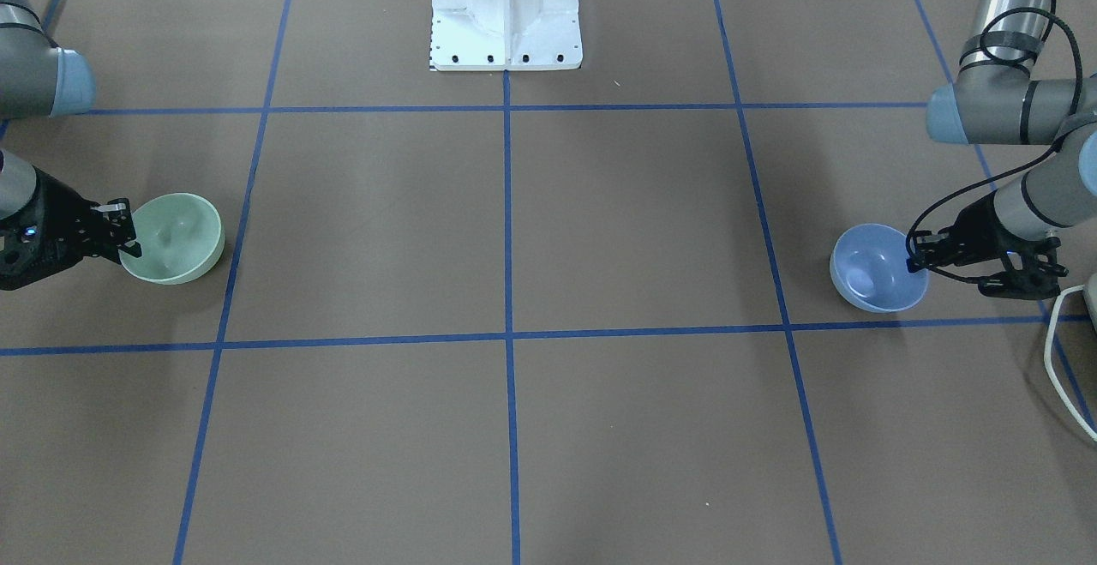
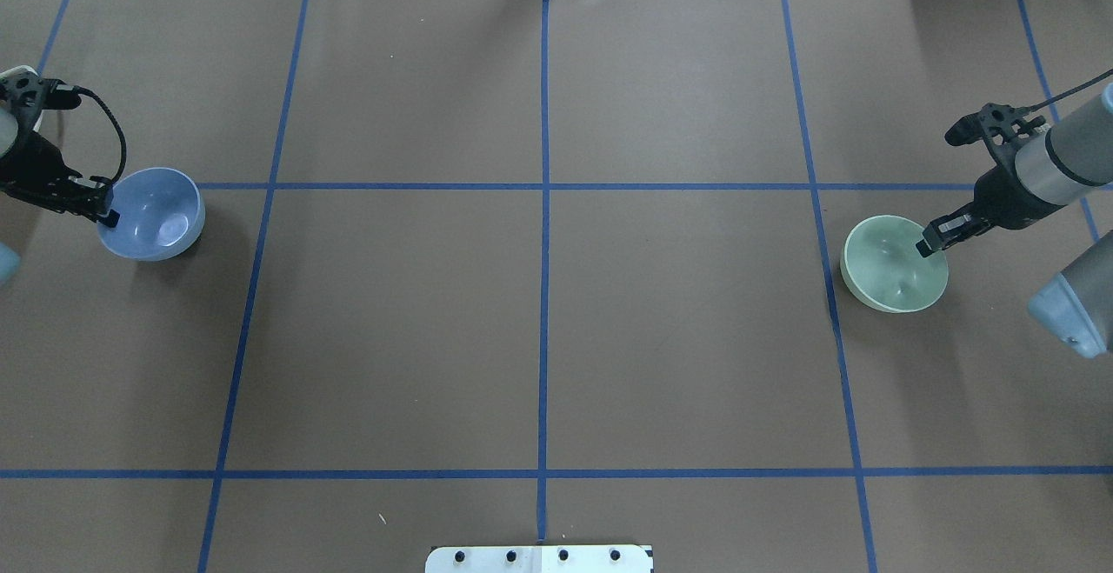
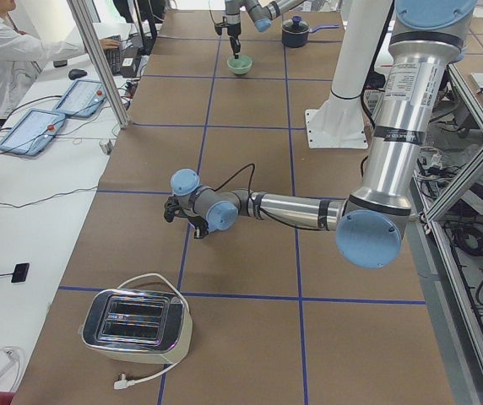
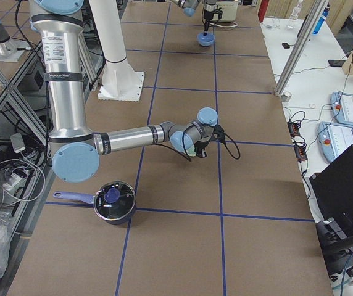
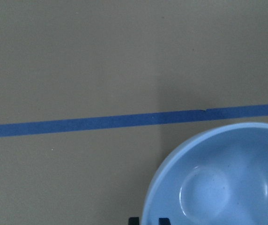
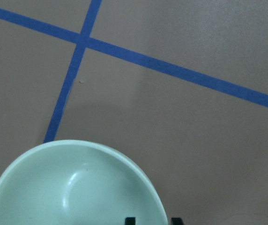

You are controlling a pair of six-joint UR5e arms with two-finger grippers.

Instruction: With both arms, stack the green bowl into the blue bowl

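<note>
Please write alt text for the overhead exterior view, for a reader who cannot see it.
Two bowls sit far apart on a brown table with blue tape lines: the left tool is closing on the rim of the blue bowl at the left edge, and the right tool is closing on the rim of the green bowl at the right.

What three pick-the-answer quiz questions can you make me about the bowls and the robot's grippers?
1. Where is the green bowl?
A. at the right gripper
B. on the floor
C. in the middle

2. What colour is the bowl at the left gripper?
A. red
B. blue
C. yellow

3. Are the bowls stacked?
A. yes
B. no, far apart
C. yes, upside down

Answers:
1 A: the right gripper is closing on its rim.
2 B: that gripper is closing on the blue bowl's rim.
3 B: each bowl is at its own end of the table.
</note>
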